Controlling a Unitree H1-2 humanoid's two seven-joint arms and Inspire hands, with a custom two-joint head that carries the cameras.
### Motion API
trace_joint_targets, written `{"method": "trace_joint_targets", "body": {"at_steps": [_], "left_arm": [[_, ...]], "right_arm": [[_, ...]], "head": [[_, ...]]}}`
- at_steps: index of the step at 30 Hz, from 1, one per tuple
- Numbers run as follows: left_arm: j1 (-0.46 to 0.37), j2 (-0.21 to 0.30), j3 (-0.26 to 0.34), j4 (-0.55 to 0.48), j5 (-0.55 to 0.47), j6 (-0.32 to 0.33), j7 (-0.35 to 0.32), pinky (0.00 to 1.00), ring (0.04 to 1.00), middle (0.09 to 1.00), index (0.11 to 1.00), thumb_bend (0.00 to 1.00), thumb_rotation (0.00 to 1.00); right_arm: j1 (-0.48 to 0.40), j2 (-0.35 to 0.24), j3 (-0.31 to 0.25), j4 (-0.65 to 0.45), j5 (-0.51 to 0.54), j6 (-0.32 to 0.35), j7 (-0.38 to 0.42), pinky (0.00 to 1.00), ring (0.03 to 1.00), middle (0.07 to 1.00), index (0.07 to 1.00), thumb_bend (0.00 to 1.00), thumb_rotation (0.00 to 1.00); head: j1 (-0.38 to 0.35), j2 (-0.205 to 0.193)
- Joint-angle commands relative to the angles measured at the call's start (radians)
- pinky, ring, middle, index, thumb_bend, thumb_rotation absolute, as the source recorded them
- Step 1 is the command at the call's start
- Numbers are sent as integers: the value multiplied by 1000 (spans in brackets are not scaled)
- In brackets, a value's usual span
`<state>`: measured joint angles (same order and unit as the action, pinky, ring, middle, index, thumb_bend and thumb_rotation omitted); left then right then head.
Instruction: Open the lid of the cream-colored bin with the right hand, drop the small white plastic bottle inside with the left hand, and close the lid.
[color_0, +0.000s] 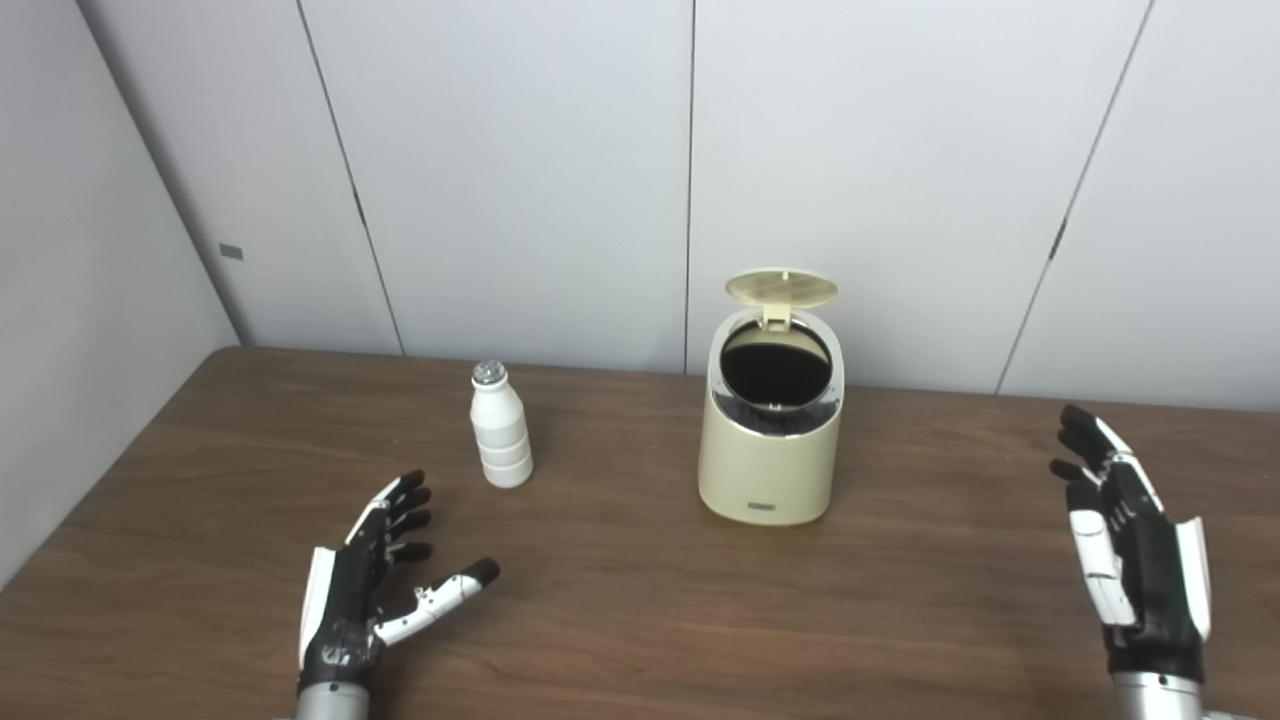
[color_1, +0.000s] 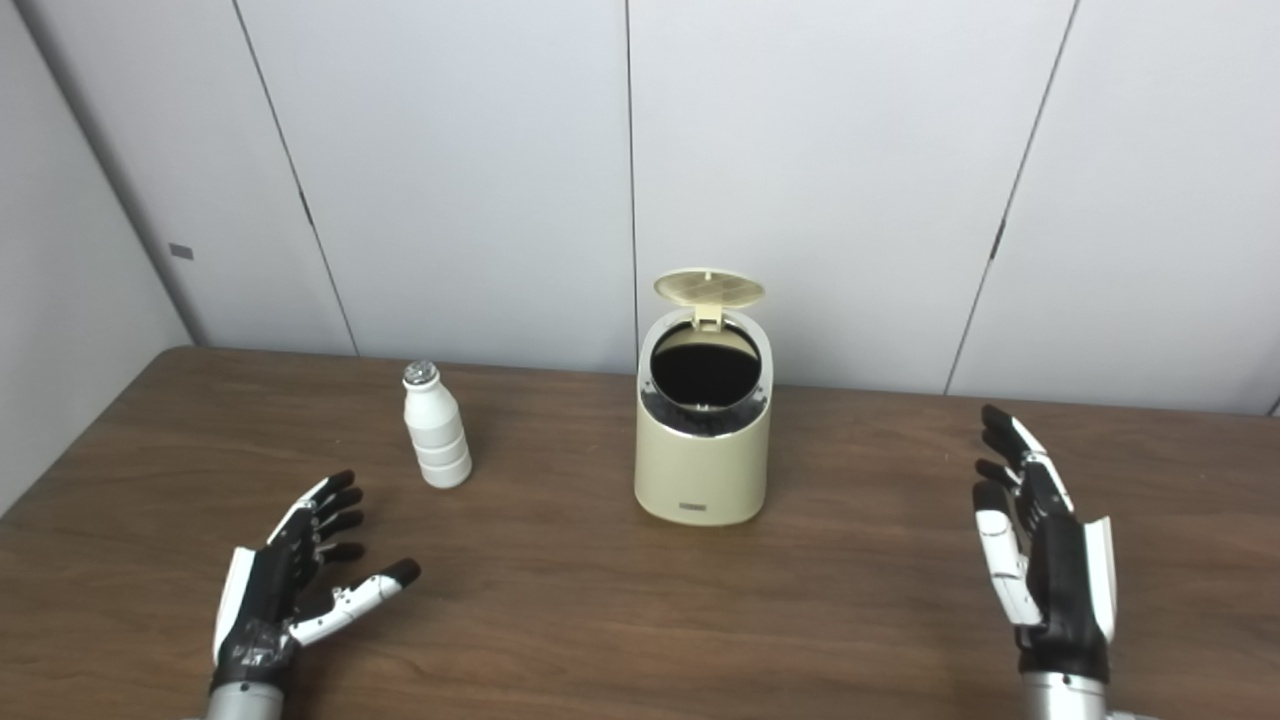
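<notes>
One ribbed white bottle (color_0: 501, 430), silver-capped

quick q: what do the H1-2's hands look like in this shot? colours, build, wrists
Both match: the left hand and right hand have black fingers and palms with white shell panels along the edges and thumbs. Fingertips are dark. Each sits on a silver-grey metal wrist cuff. No loose cables, sleeves or markings are visible.

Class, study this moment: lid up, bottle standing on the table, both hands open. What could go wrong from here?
1. The bottle is tall, narrow and upright; the left hand, coming from the near side, could knock it over before gripping it.
2. The bin has a small round opening; a bottle released off-centre may catch on its rim.
3. The lid stands upright at the back; the right hand must reach past the bin and might push it.
</notes>
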<state>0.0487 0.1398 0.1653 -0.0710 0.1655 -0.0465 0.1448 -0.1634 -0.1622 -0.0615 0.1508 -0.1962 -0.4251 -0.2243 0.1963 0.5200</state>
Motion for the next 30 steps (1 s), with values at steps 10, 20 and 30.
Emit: {"method": "trace_joint_targets", "body": {"at_steps": [10,20,30], "left_arm": [[-75,34,-8,20,71,-11,19,728,792,816,838,1000,304],[-134,49,-20,34,72,32,-2,723,796,827,855,1000,289],[-208,64,-15,39,30,115,-34,710,828,847,865,1000,267]], "right_arm": [[20,-17,0,14,-34,-41,-6,763,859,868,832,222,862],[23,-19,-2,13,-30,-40,3,762,858,868,839,238,894],[25,-17,-2,7,-25,-36,11,767,860,868,838,237,909]], "head": [[-5,-3],[-6,-8],[-6,-10]]}}
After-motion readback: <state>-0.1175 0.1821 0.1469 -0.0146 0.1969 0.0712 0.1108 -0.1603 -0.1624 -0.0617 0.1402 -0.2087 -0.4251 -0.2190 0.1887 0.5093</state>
